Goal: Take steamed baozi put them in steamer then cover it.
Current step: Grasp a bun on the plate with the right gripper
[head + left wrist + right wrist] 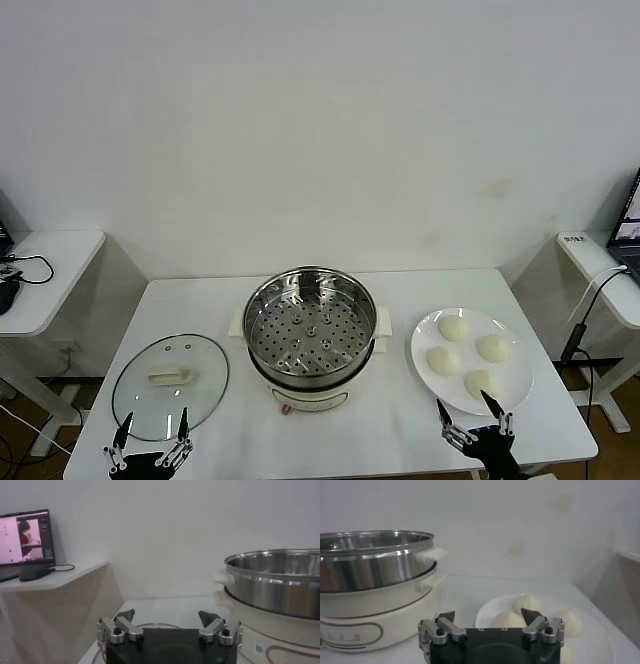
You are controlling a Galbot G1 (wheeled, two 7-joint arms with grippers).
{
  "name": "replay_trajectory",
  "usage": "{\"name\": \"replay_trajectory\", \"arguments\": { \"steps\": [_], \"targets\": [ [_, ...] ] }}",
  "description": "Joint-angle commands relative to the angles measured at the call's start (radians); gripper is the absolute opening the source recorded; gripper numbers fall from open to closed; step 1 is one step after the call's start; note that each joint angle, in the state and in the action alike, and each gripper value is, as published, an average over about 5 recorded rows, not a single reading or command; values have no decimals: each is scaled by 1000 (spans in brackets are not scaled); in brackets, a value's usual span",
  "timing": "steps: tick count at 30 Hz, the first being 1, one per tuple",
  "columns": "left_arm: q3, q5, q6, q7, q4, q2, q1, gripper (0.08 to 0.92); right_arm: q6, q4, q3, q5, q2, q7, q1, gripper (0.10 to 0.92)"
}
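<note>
- Right end effector [473, 420] sits at the near right edge of the white surface [400, 420], fingers spread wide and holding nothing.
- Just beyond it lies the flat round white plate [425, 365] carrying four small smooth cream-white steamed baozi [483, 382]; the nearest bun is right ahead of the fingertips and a touch to the right, the other three farther back.
- That is the relation to watch: the buns lie straight ahead of the right end effector, so the right arm is clearly the nearer one for the first pick. The buns are round, so there is no long axis to line up with.
- The round shiny stainless-steel steamer with the perforated floor [310, 325] stands mid-surface in its cream-white pot base, left of the plate, with no buns in it.
- Left end effector [152, 432] waits at the near left edge, fingers also spread and empty.
- Just beyond it rests the round clear glass cover with metal rim and cream oblong handle [170, 385], flat on the surface, the handle's long axis running left to right.
- Hard to see: both arms are cut off at the near edge of the head view, and the right wrist view shows only part of the plate, its nearest bun mostly hidden behind the end effector body.
</note>
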Motion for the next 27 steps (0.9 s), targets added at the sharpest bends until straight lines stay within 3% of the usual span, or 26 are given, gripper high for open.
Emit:
{"name": "replay_trajectory", "arguments": {
  "steps": [1,5,8,16,21,27],
  "targets": [
    [-7,32,63,-12,-9,3,1,823,-19,-20,56,-218,-97,29,105,823],
    [-1,122,108,-29,-7,5,-16,823,-63,-61,89,-305,-214,13,202,823],
    [-6,175,137,33,-21,-2,-23,823,-89,-128,106,-390,-331,-39,301,823],
    [-51,213,160,82,-52,-14,-47,823,-112,-377,8,-557,-671,-339,602,823],
    [-60,220,157,82,-59,-20,-40,823,-89,-499,-249,-558,-837,-584,877,823],
    [-57,241,155,84,-68,-25,-38,823,-33,-675,-784,-465,-866,-757,1374,823]
  ]
}}
